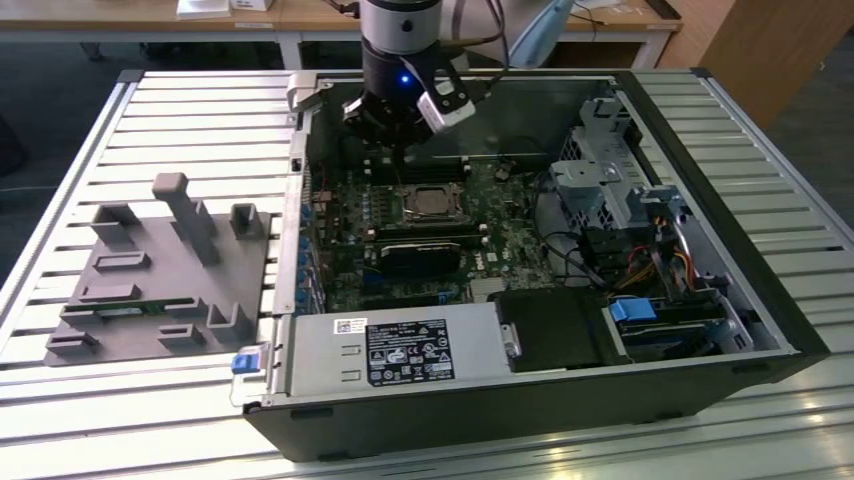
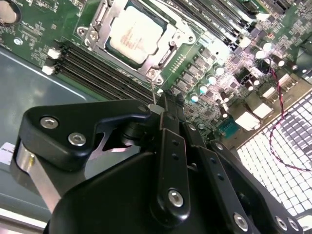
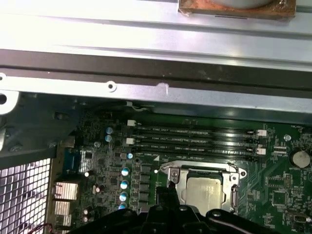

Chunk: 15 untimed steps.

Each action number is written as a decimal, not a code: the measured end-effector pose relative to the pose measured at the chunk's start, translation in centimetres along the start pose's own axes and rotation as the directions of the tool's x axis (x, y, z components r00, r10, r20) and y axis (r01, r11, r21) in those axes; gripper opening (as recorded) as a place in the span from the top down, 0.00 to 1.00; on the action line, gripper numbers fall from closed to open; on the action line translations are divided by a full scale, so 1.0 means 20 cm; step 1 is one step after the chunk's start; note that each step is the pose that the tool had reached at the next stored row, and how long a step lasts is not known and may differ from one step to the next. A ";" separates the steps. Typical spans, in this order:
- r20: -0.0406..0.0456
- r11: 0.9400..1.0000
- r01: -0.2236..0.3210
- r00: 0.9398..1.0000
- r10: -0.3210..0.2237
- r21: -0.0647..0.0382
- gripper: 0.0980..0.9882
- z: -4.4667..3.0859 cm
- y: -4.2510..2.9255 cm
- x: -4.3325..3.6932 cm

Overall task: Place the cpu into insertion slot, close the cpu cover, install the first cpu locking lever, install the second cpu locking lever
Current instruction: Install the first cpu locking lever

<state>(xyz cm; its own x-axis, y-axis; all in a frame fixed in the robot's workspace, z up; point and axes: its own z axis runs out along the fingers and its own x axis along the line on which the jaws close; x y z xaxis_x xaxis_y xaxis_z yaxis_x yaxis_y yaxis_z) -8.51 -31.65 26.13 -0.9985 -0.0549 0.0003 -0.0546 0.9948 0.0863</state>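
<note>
The cpu [image 2: 130, 35], a silvery square chip, lies flat in the insertion slot [image 1: 430, 203] on the green motherboard. It also shows in the first wrist view as the cpu [image 3: 204, 191]. The cpu cover [image 2: 168, 46], a thin silver frame, lies down around the chip's edges; the cover [image 3: 201, 171] shows the same. A thin wire locking lever [image 2: 153, 91] rises from the socket corner up to my fingertips. My black gripper [image 2: 165, 104] hangs just beside that corner, fingers shut together. Whether they pinch the lever or only touch it is unclear. The gripper [image 1: 398, 140] hovers over the board's far side.
Long black memory slots [image 2: 92, 66] run right beside the socket. A black heatsink block [image 1: 420, 255] sits nearer the power supply [image 1: 394, 350]. The drive cage [image 1: 601, 170] and cables fill the exterior view's right. A grey fixture plate [image 1: 160, 270] lies outside the case.
</note>
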 end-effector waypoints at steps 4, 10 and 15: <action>0.000 1.000 0.000 1.000 0.000 0.000 0.99 0.001 0.002 0.038; 0.000 1.000 0.000 1.000 0.000 0.000 0.99 0.002 0.006 0.065; 0.000 1.000 0.000 1.000 0.000 0.000 0.99 0.005 0.020 0.076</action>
<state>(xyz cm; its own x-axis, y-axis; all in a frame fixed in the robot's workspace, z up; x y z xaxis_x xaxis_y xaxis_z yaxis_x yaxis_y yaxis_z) -10.05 -31.33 26.06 -0.9985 -0.0548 0.0002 -0.0545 0.9948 0.0862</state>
